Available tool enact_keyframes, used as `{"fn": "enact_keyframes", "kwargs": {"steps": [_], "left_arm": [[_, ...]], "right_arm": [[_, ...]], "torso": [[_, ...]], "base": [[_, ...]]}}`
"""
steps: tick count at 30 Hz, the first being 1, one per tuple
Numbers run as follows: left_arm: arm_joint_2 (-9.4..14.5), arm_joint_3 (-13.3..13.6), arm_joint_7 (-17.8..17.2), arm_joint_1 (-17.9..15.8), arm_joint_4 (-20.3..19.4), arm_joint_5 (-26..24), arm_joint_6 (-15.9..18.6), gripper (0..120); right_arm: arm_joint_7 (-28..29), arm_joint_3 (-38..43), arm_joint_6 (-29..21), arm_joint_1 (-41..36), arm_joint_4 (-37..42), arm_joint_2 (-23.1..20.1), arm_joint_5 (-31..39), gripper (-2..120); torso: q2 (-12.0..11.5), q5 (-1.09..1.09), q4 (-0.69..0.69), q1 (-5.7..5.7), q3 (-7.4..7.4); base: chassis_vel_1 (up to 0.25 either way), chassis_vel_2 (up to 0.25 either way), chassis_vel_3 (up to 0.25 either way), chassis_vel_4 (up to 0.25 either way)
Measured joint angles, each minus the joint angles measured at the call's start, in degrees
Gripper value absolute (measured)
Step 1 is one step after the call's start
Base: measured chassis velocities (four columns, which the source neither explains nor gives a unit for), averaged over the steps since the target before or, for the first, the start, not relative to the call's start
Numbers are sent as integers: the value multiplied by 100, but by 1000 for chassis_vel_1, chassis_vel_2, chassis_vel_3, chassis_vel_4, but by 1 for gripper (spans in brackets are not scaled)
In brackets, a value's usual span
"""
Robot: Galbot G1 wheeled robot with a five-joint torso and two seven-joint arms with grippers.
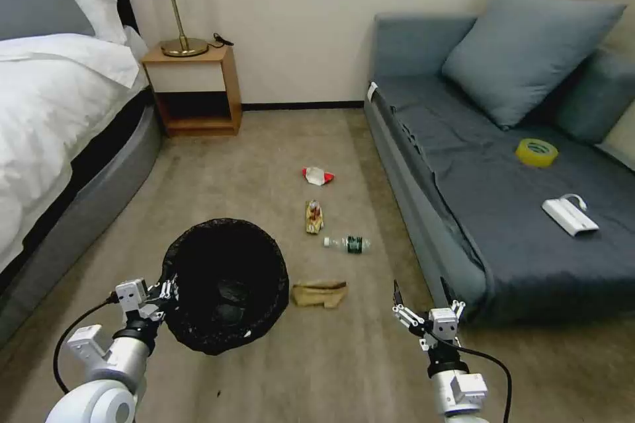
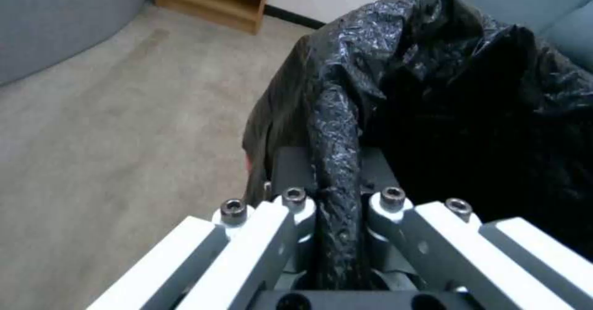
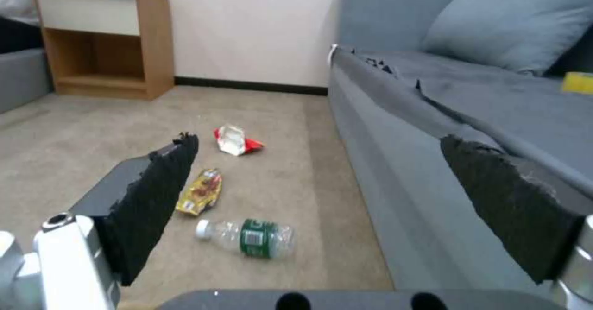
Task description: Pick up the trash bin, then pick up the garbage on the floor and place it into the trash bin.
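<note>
The head view looks forward and down from above onto the carpet floor (image 1: 264, 165), with the bed (image 1: 53, 92) at left and the sofa (image 1: 503, 198) at right. The left wrist view sits directly behind its jaws, very close to the trash bin (image 2: 469, 115) rim. The right wrist view sits low near the floor, facing the far wall along the sofa front. Head and right wrist views share the nightstand (image 1: 195, 89), the bottle (image 1: 348, 244) and the wrappers.

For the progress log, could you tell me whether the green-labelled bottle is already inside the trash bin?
No, the bottle lies on its side on the carpet beside the sofa, apart from the trash bin.
</note>
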Motion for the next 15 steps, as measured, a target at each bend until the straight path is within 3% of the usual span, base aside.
{"fn": "enact_keyframes", "kwargs": {"steps": [9,15], "left_arm": [[16,-4,1,-23,23,28,-8,5],[54,-57,12,-52,123,92,-23,5]], "right_arm": [[63,-63,15,78,-107,0,-177,100],[235,-97,123,205,-343,0,-421,100]], "torso": [[0,0,0,0,0],[0,0,1,1,1]], "base": [[-216,225,207,-217],[-91,102,113,-93]]}}
